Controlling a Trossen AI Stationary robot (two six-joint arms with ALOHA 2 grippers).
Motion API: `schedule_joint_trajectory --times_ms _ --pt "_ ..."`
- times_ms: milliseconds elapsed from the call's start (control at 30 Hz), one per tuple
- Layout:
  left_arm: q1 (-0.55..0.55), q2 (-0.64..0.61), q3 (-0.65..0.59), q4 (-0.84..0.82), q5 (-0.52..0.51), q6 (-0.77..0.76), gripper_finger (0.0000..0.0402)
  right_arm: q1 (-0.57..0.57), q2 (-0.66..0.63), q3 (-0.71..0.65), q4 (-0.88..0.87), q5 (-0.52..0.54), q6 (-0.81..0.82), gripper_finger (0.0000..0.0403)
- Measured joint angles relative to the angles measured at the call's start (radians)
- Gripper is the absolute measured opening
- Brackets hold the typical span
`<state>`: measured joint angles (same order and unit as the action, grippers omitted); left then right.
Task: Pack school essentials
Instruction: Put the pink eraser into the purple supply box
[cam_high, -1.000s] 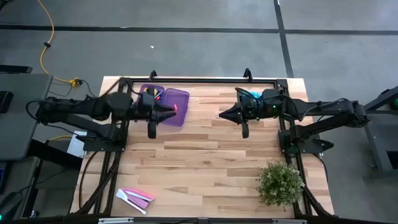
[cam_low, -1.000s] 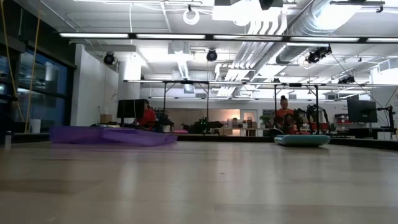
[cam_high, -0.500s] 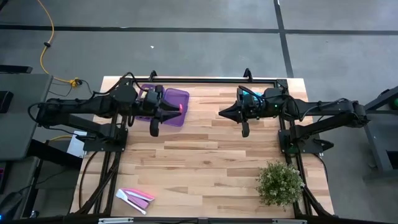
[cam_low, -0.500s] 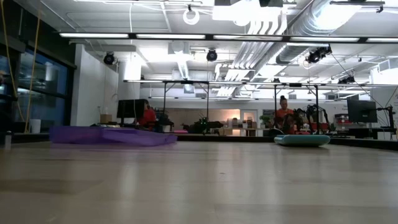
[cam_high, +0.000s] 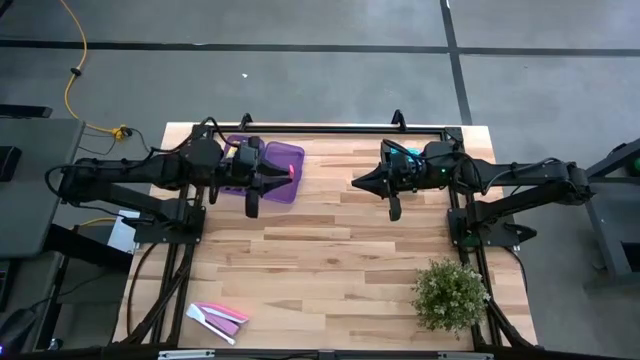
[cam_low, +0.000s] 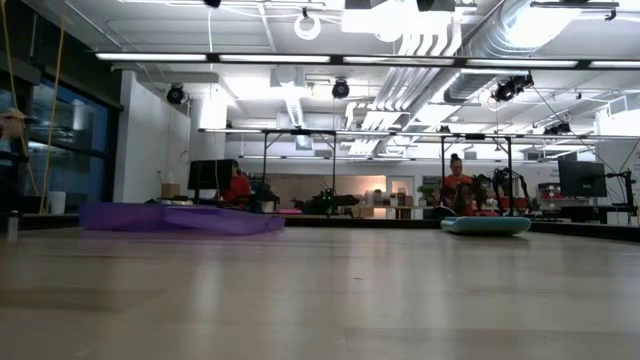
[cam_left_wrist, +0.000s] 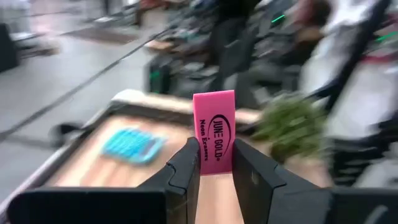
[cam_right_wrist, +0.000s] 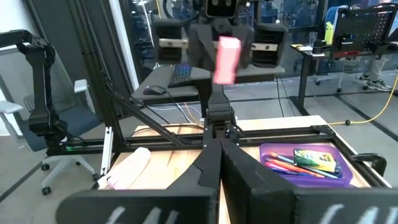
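Left wrist view: pink eraser pinched upright in left end effector.

Grey floor; strip lights overhead; office chair aside.

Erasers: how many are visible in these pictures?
1. A pink eraser is held upright in the left gripper, beside the purple tray; more may lie hidden inside the tray.

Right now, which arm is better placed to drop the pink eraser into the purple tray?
The left. The left gripper is shut on the pink eraser and sits over the purple tray. The right gripper holds nothing and waits across the table.
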<state>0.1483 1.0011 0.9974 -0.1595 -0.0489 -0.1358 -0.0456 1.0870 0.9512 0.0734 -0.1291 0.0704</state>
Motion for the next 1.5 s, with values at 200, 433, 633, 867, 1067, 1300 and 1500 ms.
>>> schedule_joint_trajectory --times_ms 200,433,633,867,1067,1300,1500 --pt "0.109 -0.025 0.002 -0.321 -0.209 -0.034 0.0072 0.000 0.000 0.000 -0.032 0.008 0.002 0.0000" --pt "0.317 0.027 -0.044 -0.830 -0.328 -0.181 0.0072 0.000 0.000 0.000 -0.041 0.024 0.001 0.0000" --pt "0.441 0.038 -0.226 -0.798 -0.274 -0.346 0.0072 0.000 0.000 0.000 -0.041 0.053 0.000 0.0000" --pt "0.481 0.054 -0.337 -0.690 -0.223 -0.490 0.0072 0.000 0.000 0.000 -0.040 0.098 0.018 0.0000" --pt "0.481 0.097 -0.363 -0.597 -0.220 -0.491 0.0072 0.000 0.000 0.000 -0.040 0.100 0.037 0.0000" --pt "0.481 0.220 -0.363 -0.592 -0.197 -0.490 0.0072 0.000 0.000 0.000 -0.040 0.100 0.062 0.0000" --pt "0.481 0.303 -0.363 -0.543 -0.177 -0.490 0.0072 0.000 0.000 0.000 -0.040 0.100 0.065 0.0000"
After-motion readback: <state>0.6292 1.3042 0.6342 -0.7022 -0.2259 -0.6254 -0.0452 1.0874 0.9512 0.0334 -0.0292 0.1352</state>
